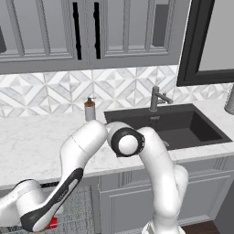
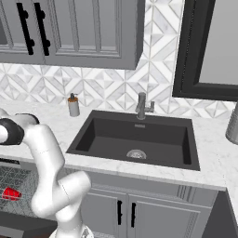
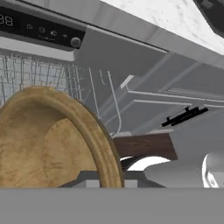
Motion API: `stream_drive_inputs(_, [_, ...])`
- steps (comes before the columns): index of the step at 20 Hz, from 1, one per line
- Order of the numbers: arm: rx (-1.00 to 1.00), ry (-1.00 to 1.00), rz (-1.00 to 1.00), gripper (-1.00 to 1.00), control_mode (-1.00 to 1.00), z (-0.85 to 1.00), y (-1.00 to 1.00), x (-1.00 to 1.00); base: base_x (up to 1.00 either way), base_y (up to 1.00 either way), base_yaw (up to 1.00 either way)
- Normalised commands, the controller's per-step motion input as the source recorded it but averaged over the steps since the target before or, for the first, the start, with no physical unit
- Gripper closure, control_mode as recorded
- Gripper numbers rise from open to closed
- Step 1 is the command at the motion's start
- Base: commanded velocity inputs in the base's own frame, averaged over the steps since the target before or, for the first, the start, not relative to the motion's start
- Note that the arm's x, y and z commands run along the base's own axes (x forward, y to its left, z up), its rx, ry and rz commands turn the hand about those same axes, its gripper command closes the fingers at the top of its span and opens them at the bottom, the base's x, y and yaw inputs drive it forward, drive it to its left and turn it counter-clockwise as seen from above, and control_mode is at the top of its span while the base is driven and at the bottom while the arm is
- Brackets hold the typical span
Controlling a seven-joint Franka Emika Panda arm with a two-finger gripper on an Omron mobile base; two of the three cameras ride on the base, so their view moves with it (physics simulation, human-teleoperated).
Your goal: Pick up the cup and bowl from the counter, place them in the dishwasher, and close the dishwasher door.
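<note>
Soap dispenser: I see a small brown-and-grey pump bottle (image 1: 90, 110) standing upright near the tiled wall, left of the basin.
Tap: a grey metal faucet (image 2: 142, 106) rises behind the basin, at its middle.
Wall: white and grey tiles with a diamond pattern (image 1: 55, 91).
Upper cabinets: grey panelled doors with black vertical bar handles (image 1: 86, 31).
Lower cabinets: grey panelled doors with short black handles (image 2: 125, 213).
Window: a black frame (image 2: 186, 56) at the right.
Grey cylinder: a grey upright thing (image 2: 233, 124) at the right edge; what it is I cannot tell.

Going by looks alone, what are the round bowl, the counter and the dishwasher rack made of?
The golden-brown round bowl looks like matte wood: streaky grain, no gloss. The long white counter reads as polished marble or an imitation, from its grey veins. The grey dishwasher rack looks like thin metal wire, possibly coated.
</note>
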Motion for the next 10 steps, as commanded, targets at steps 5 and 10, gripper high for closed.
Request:
stream_drive_inputs(5, [0.00,-0.27,0.00,1.00,-1.00,-0.07,0.00,0.03,0.00,0.00,0.00])
stream_drive_inputs(10, [0.01,-0.22,0.00,1.00,-1.00,-0.09,0.00,0.17,0.00,0.00,0.00])
